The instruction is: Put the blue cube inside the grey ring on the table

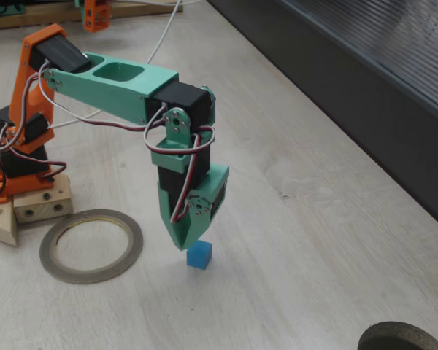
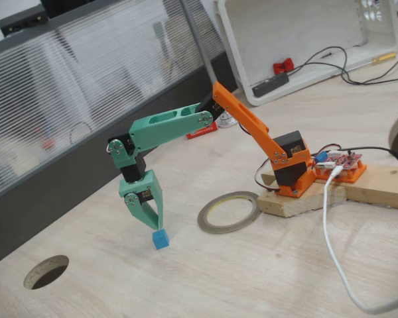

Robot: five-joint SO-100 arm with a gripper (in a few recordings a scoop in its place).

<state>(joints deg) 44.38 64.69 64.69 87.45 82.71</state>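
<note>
Blue cube (image 1: 199, 255) sits on the table (image 1: 314, 240) under the green claw (image 1: 184, 244), which is shut on nothing.

No readable text, label, brand, number or sign anywhere in both fixed views; small red circuit board (image 2: 337, 161) markings too blurred.
</note>
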